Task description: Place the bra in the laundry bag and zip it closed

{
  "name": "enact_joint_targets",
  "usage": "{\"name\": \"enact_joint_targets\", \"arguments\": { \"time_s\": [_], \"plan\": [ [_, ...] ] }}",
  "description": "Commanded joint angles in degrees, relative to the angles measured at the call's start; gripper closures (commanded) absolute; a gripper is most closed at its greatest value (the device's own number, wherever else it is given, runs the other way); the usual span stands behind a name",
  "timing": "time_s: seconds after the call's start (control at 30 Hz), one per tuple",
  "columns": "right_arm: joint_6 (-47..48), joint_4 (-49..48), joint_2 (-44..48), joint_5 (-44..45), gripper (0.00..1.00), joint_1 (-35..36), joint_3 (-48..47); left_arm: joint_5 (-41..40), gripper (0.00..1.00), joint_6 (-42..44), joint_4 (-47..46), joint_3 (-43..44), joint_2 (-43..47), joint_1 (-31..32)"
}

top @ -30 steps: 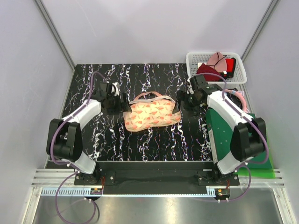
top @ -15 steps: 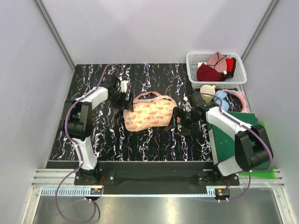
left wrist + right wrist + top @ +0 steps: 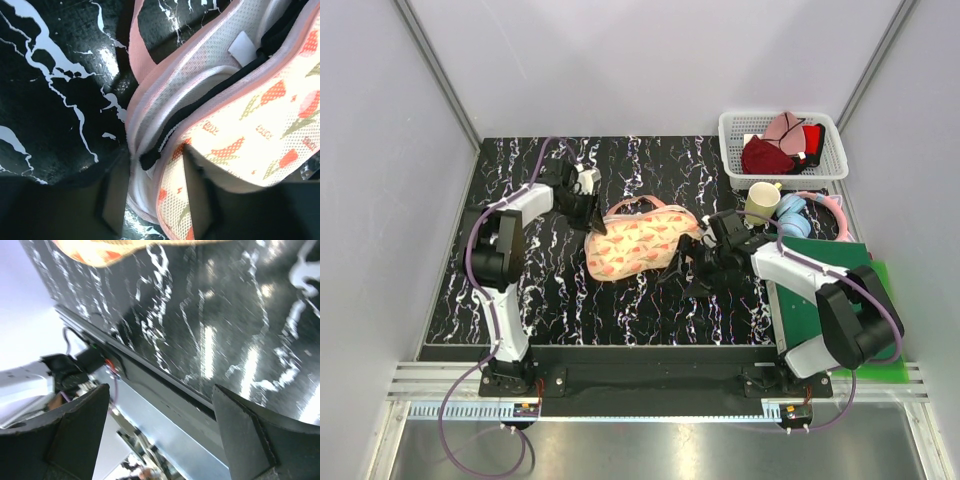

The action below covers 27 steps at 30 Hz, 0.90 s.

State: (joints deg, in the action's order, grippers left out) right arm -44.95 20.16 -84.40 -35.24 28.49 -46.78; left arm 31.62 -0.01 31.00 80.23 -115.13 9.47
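The bag (image 3: 638, 245) lies flat in the middle of the desk (image 3: 520, 290), and the bra (image 3: 212, 82) is already inside it. In the left wrist view you can see a white cup and black trim through the gap between the two halves. So the packing looks done and the zipping is what remains; at this end the pink zip edge (image 3: 136, 100) gapes open.

Your left gripper (image 3: 152, 187) sits astride the bag's left end corner, jaws about half closed, with fabric filling the space between the fingers. Whether they actually pinch it, you cannot tell from these views. Your right gripper (image 3: 157, 395) hovers just off the bag's right end, jaws spread wide, with nothing in them.

Expect the bag to be light, soft and floppy. The mesh will likely bunch and slide over the smooth desk if you pull from one end only. Anchor one end while the other gripper draws the zip.

Take hold on the stitched zip edge or the corner, where the fabric is doubled and firmer, not on the loose printed panel. The padded cups will probably push the halves apart a little. The black trim lies close to the zip edge and could catch.

A small black piece at the corner may be the pull or a strap end. You cannot tell which, so find the pull before you commit the right gripper.
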Motion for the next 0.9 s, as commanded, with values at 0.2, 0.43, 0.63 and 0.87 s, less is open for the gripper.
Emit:
{"name": "enact_joint_targets", "arguments": {
  "time_s": [0.2, 0.43, 0.63, 0.87],
  "plan": [
    [-11.6, -25.2, -4.6, 3.8, 0.10, 4.5, 3.8, 9.2, 0.74, -9.1, -7.8, -10.9, 6.3, -0.9],
    [-18.1, -37.2, -12.6, 5.2, 0.09, 6.7, 5.2, 9.3, 1.00, -14.8, -8.6, -16.2, 8.1, -1.6],
    [-21.1, -46.1, -17.4, 8.0, 0.11, 8.9, 6.7, 14.3, 1.00, -16.5, -8.8, -17.5, 6.6, -3.3],
    [-24.8, -54.3, -20.3, 14.3, 0.09, 11.3, 8.4, 20.2, 1.00, -19.7, -9.5, -19.0, 6.9, -3.3]
  ]
}}
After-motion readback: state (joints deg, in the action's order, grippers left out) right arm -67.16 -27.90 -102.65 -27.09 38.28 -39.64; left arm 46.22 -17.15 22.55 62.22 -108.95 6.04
